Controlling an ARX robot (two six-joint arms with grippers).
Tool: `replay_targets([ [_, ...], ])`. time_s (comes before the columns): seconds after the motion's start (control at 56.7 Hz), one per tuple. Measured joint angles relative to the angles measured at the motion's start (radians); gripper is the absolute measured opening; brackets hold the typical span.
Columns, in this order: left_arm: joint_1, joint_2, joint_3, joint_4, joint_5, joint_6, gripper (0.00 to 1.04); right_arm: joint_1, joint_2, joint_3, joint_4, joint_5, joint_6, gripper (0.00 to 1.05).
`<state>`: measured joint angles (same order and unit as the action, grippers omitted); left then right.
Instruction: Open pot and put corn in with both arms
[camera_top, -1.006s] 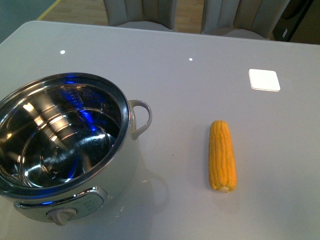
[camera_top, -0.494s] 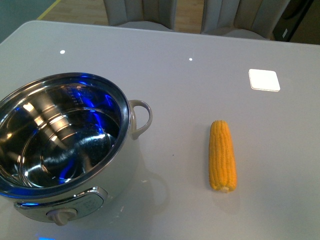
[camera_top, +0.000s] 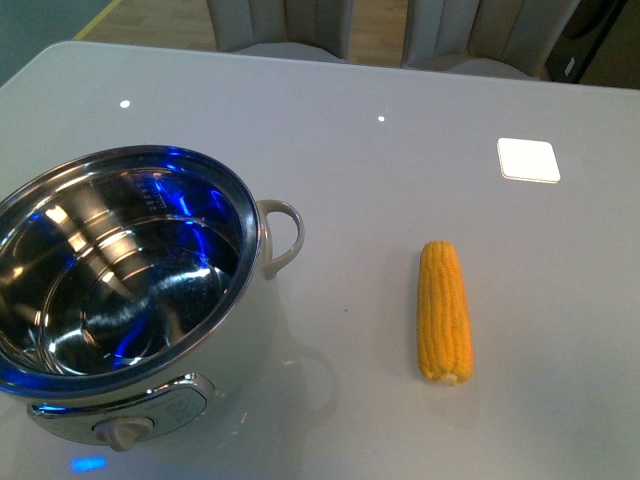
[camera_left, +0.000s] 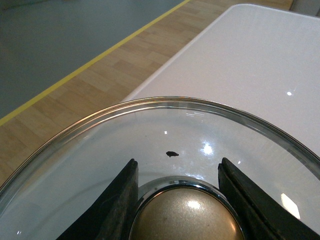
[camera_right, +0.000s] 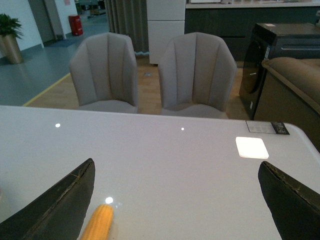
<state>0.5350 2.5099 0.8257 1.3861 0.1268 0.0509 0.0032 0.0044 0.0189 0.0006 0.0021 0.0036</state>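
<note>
The pot (camera_top: 120, 290) stands uncovered at the table's near left, its steel inside bare, with a loop handle (camera_top: 285, 235) on its right side and a knob (camera_top: 122, 432) on the front panel. The corn (camera_top: 444, 311) lies on the table to the pot's right, stub end nearest me; its tip (camera_right: 98, 223) also shows in the right wrist view. My left gripper (camera_left: 177, 192) is shut on the pot lid's brass knob (camera_left: 186, 215), holding the glass lid (camera_left: 165, 130) over the table's edge. My right gripper (camera_right: 175, 200) hangs open above the table, beside the corn.
A white square patch (camera_top: 528, 159) lies on the table at the far right. Two grey chairs (camera_right: 150, 72) stand behind the table's far edge. Wooden floor (camera_left: 75, 95) with a yellow line lies beyond the table's left side.
Neither pot nor corn has moved. Only the blue reflections inside the pot and on the table in front of it have shifted.
</note>
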Motion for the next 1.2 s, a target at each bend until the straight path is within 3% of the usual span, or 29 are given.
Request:
replay_targets([
  [0.476,-0.010,0.107,0.005,0.006,-0.024,0.003,0.42,0.000,0.000,0.000,0.000,0.000,0.000,0.96],
  [0.812,-0.010,0.108,0.008,0.007,-0.027,0.002,1.00,0.000,0.000,0.000,0.000,0.000,0.000,0.96],
  [1.2,-0.009,0.108,0.008,0.007,-0.027,0.003,0.98,0.000,0.000,0.000,0.000,0.000,0.000,0.96],
])
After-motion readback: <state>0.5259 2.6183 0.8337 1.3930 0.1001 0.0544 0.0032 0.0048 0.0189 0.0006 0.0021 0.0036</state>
